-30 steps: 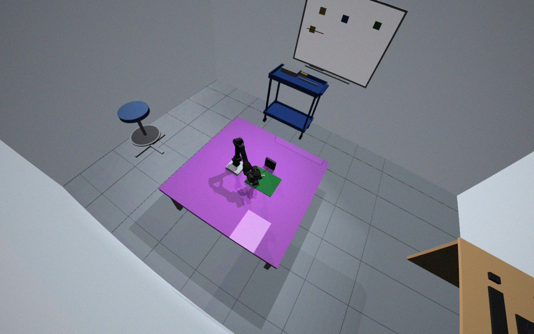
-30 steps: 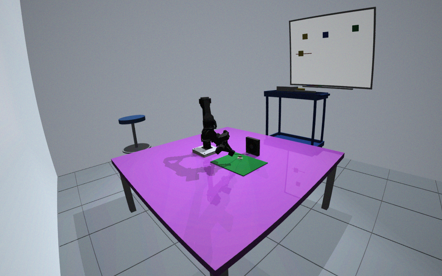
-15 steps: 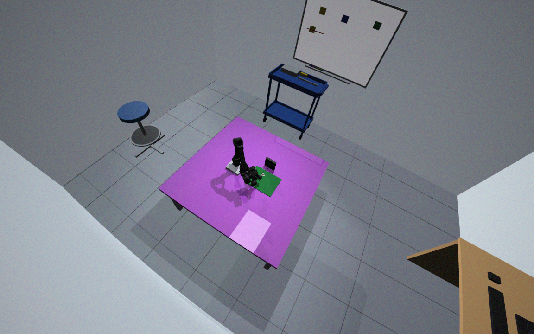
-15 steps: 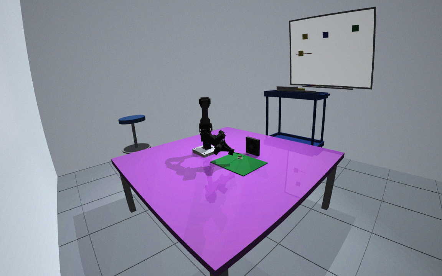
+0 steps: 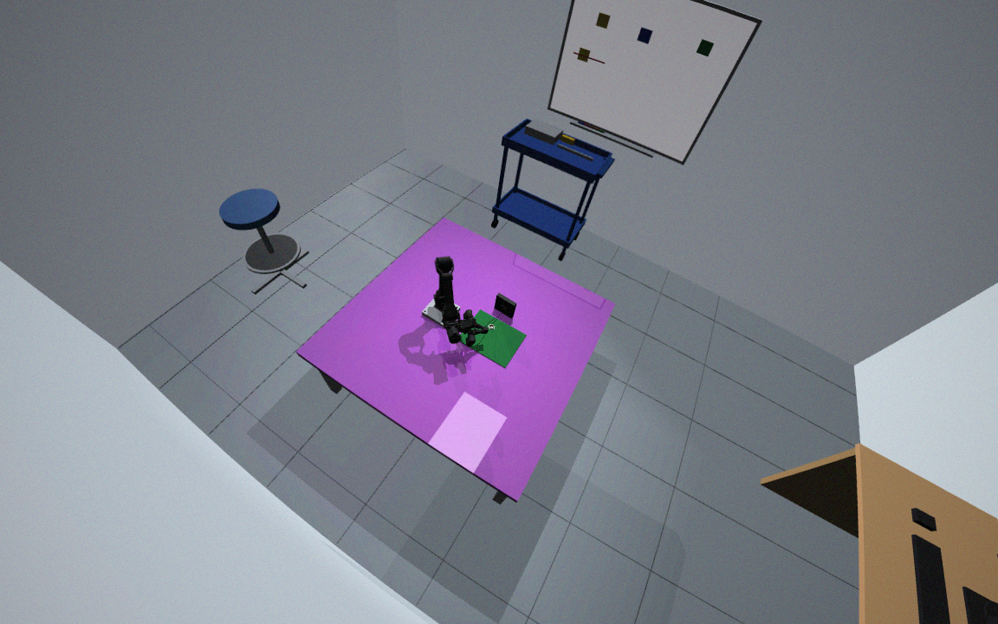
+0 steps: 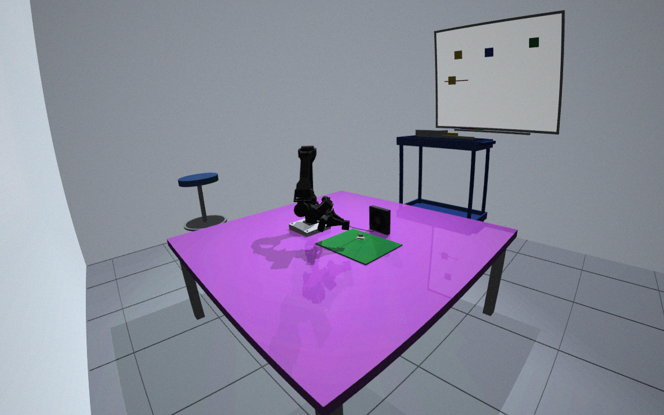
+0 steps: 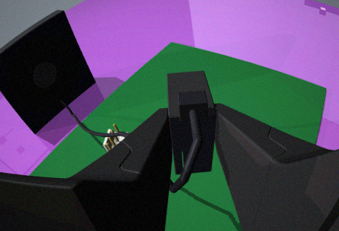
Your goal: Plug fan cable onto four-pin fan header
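My gripper (image 7: pixel 191 115) (image 6: pixel 346 225) (image 5: pixel 484 329) is shut on the black plug (image 7: pixel 191 83) of the fan's cable and holds it above the green board (image 7: pixel 247 83) (image 6: pixel 365 255) (image 5: pixel 504 353). The white four-pin header (image 7: pixel 107 143) (image 6: pixel 360 237) (image 5: pixel 491 327) stands on the board, left of the plug in the wrist view and partly hidden by the left finger. Its brass pins point up, bare. The dark cable (image 7: pixel 79 123) runs from the fan (image 7: pixel 42 72) (image 6: pixel 379 219) (image 5: pixel 505 304) across the header in the wrist view, then behind the left finger. The plug's underside is hidden.
The fan stands upright beside the board's edge. The arm's white base (image 6: pixel 301 227) (image 5: pixel 434 313) stands on the purple table (image 5: pixel 379 334) (image 6: pixel 272 278) (image 7: pixel 141 8). A blue cart (image 5: pixel 541 217) (image 6: pixel 445 208) and a blue stool (image 5: pixel 249 206) (image 6: pixel 198 179) stand away from the table.
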`<state>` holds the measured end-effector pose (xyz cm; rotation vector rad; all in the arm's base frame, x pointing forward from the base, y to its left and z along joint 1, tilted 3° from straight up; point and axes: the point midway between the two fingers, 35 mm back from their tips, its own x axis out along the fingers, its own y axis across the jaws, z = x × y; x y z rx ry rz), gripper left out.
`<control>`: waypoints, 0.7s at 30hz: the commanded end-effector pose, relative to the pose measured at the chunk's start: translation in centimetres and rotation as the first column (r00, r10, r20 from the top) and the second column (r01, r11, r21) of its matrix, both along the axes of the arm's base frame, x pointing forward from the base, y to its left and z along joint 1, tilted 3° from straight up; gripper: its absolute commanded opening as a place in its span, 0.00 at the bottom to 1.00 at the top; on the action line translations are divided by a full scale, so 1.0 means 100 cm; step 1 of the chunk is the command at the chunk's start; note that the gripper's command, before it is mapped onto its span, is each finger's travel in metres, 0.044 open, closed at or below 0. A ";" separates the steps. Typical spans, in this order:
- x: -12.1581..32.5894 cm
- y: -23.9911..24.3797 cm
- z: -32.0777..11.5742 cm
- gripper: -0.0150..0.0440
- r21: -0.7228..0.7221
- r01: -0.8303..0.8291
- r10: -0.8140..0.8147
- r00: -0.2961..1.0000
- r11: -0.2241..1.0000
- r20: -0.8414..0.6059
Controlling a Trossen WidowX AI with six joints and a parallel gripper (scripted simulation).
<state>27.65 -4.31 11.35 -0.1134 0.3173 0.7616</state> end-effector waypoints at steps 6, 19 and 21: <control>-0.010 -0.003 0.005 0.25 0.046 0.006 -0.011 0.993 0.999 0.121; -0.015 -0.004 0.012 0.25 0.063 0.009 -0.020 0.986 0.998 0.166; -0.015 -0.004 0.012 0.25 0.063 0.009 -0.020 0.986 0.998 0.166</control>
